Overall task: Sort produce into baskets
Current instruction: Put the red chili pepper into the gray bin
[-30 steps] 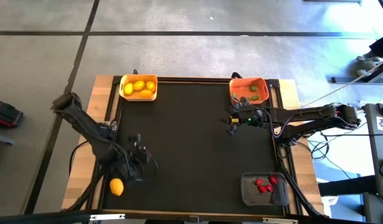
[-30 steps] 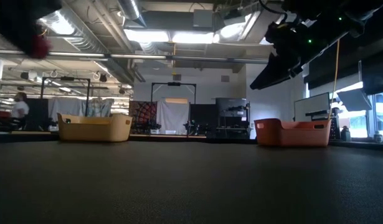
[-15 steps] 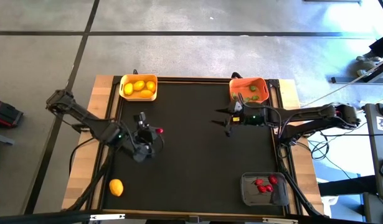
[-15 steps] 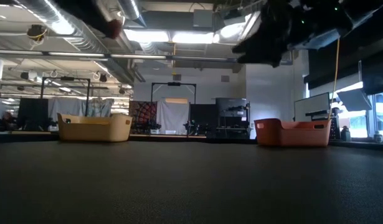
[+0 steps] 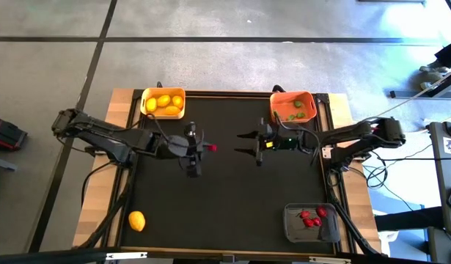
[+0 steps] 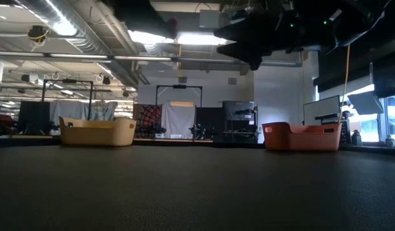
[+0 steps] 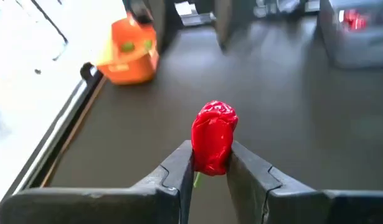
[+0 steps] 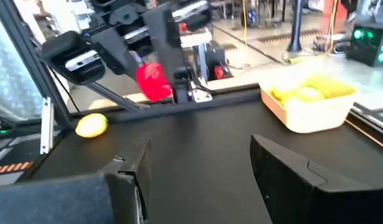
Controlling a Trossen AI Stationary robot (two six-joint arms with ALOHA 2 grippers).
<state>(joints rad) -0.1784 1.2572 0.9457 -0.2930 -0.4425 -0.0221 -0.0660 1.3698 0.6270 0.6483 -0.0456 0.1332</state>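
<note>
Here, the high view looks straight down on a dark worktop [image 5: 232,198]. The left gripper [image 5: 207,147] sits a little left of the frame's centre, raised above the surface, clenched on a small red piece [image 5: 212,147]; in the left wrist view the red piece [image 7: 213,137] stands pinched between the two fingers. The right gripper [image 5: 242,144] faces it from just right of centre, jaws spread and empty, with a clear gap between the two.

The grey bin [image 5: 312,223], at the lower right of the frame, already holds red pieces. The orange-red bin [image 5: 293,106] at the upper right holds green ones, and the yellow bin [image 5: 163,103] at the upper left holds lemons. One lemon [image 5: 137,220] lies loose at the lower left.

The grippers seem lined up for a hand-over, since the grey bin lies on the right arm's side. To do it well, the right gripper should likely close on the part of the red piece that sticks out past the left fingers, and the left should let go only once that hold is firm. The piece is small, so a poor line-up could knock it loose.
</note>
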